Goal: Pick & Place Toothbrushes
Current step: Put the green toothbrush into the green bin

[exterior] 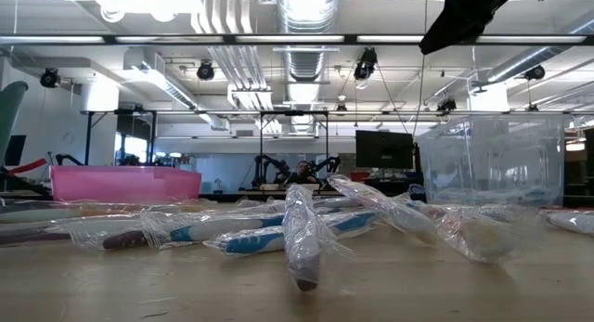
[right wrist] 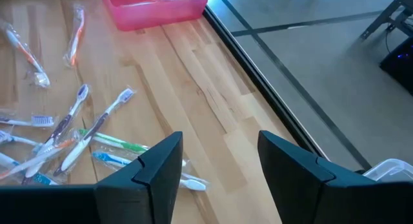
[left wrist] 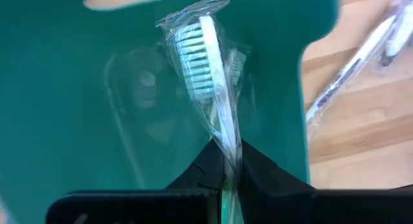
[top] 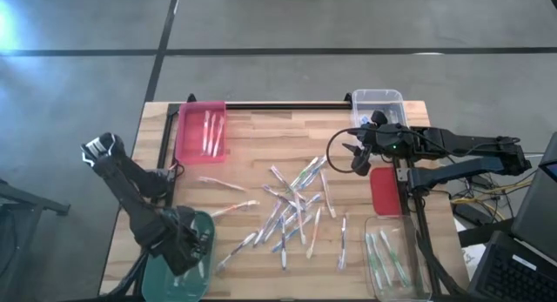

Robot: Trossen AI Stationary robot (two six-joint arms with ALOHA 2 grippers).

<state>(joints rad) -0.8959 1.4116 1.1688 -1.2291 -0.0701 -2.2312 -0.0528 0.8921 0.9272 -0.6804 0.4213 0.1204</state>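
Looking down from above, the left gripper (top: 184, 250) was hard to read: its dark fingers merged with the green bin (top: 202, 280) beneath them, and the bin itself ran off the table's front edge of the picture. The left wrist view settled it, with the two fingers pressed together on the handle of a wrapped green-and-white toothbrush (left wrist: 205, 69), its bristled head standing clear of the fingertips over the bin's green floor. The lower part of that handle was hidden between the fingers.

The left arm reached from the table's left edge, bent at the elbow, its wrist angled down over the bin.

The right gripper (top: 352, 154) hung above bare wood near the back right of the table (top: 261, 145), its fingers (right wrist: 161, 162) standing apart with nothing between them. That arm stretched in level from the right side. In the low view only a dark piece of an arm showed at the upper edge, part of the right gripper.

The loose toothbrushes (top: 291, 213) lay scattered across the table's middle, several overlapping so that single ones were hard to separate. Others lay in the pink bin (top: 184, 145) at the back left and in the clear bin (top: 416, 276) at the front right, which was cut off by the frame. A second clear bin (top: 377, 100) stood at the back right, its contents unclear, and a red lid-like piece (top: 385, 191) lay partly under the right arm.
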